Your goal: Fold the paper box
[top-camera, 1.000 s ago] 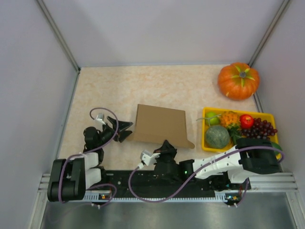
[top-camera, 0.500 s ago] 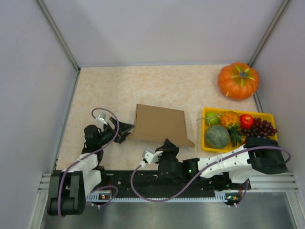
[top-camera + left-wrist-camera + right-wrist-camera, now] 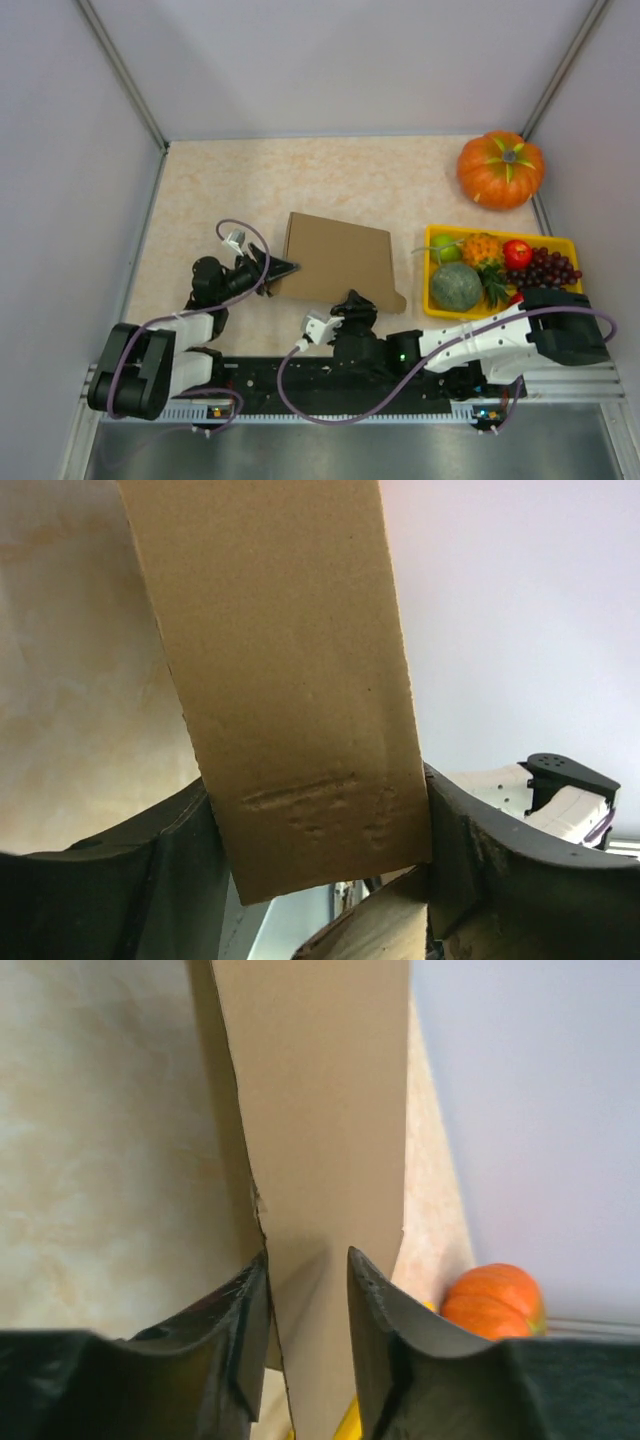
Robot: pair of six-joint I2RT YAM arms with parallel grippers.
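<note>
The paper box (image 3: 338, 262) is a brown cardboard sheet, partly raised, in the middle of the table. My left gripper (image 3: 285, 268) is at its left edge. In the left wrist view a cardboard flap (image 3: 290, 680) fills the wide gap between the dark fingers (image 3: 150, 880), and the jaws stand open around it. My right gripper (image 3: 352, 300) is at the box's near edge. In the right wrist view its fingers (image 3: 240, 1330) stand narrowly apart with a cardboard panel (image 3: 320, 1110) running between them.
A yellow tray (image 3: 570, 243) with several fruits stands right of the box, close to the right arm. An orange pumpkin (image 3: 500, 168) sits at the far right corner. Grey walls enclose the table on three sides.
My left gripper has moved right, up to the box's left edge, and now straddles a flap. The right gripper and the box have hardly shifted.
</note>
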